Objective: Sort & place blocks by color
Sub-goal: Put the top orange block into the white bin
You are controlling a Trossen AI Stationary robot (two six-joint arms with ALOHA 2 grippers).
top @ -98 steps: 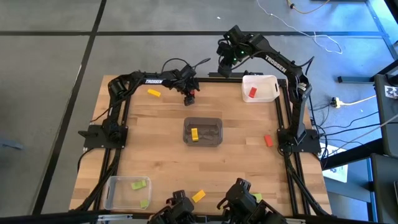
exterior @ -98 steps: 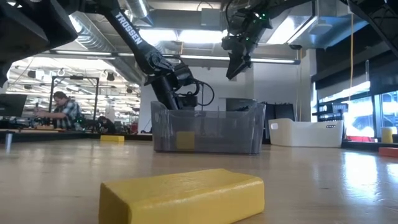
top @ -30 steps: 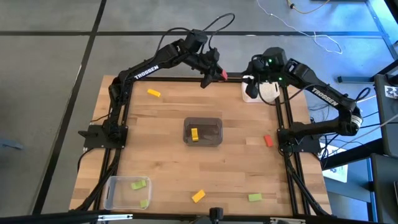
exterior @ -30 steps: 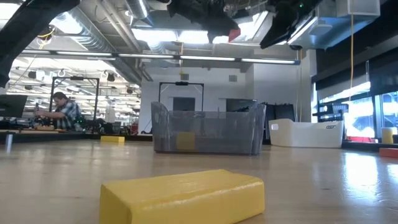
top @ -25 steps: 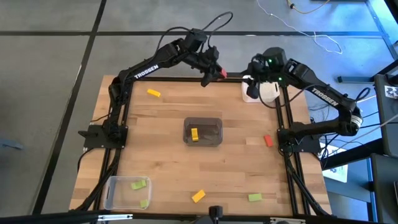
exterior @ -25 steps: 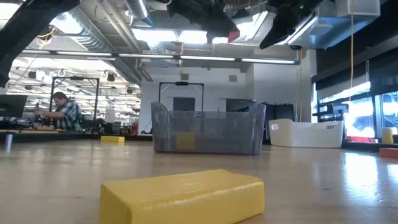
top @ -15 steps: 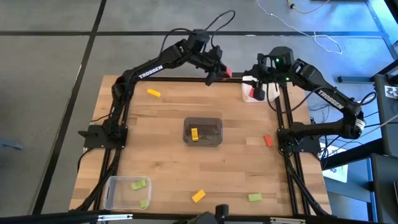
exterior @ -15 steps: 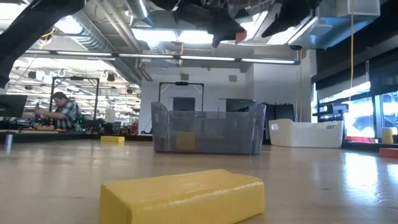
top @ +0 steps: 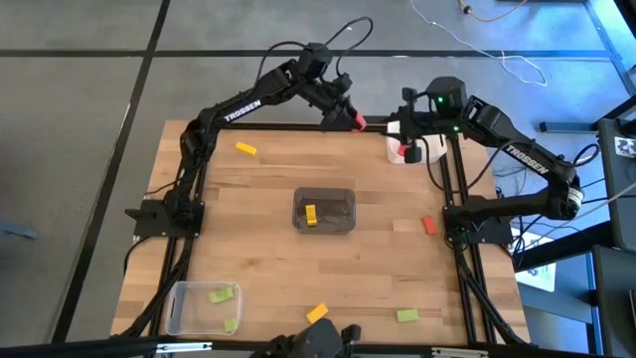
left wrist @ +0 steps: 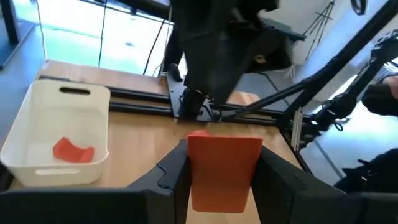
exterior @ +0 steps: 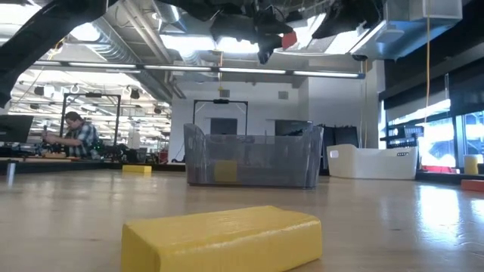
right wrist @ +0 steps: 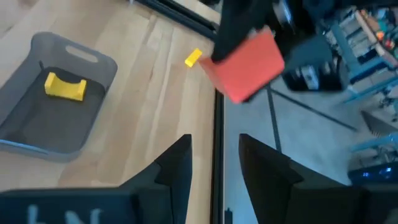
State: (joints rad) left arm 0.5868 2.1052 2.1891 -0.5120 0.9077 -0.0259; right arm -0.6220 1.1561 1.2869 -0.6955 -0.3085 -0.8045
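The left end effector (top: 350, 118), top centre of the high view, grips a red block (left wrist: 222, 168) above the bench's (top: 268, 229) far edge; the right end effector (top: 410, 140), fingers parted and empty, hovers over the white bin (left wrist: 56, 146); next likely comes a handover or drop there.

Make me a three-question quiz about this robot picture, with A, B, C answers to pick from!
1. Where is the left gripper?
A. raised near the table's far edge, beside the white bin
B. inside the clear bin
C. resting on the grey bin

2. What colour is the block in the grey bin?
A. red
B. green
C. yellow

3. What is the right gripper doing?
A. squeezing a yellow block
B. open, holding nothing
C. shut on a green block

Answers:
1 A, the high view shows it there, holding the red block.
2 C, a yellow block lies inside.
3 B, its wrist view shows spread fingers with no block between them.
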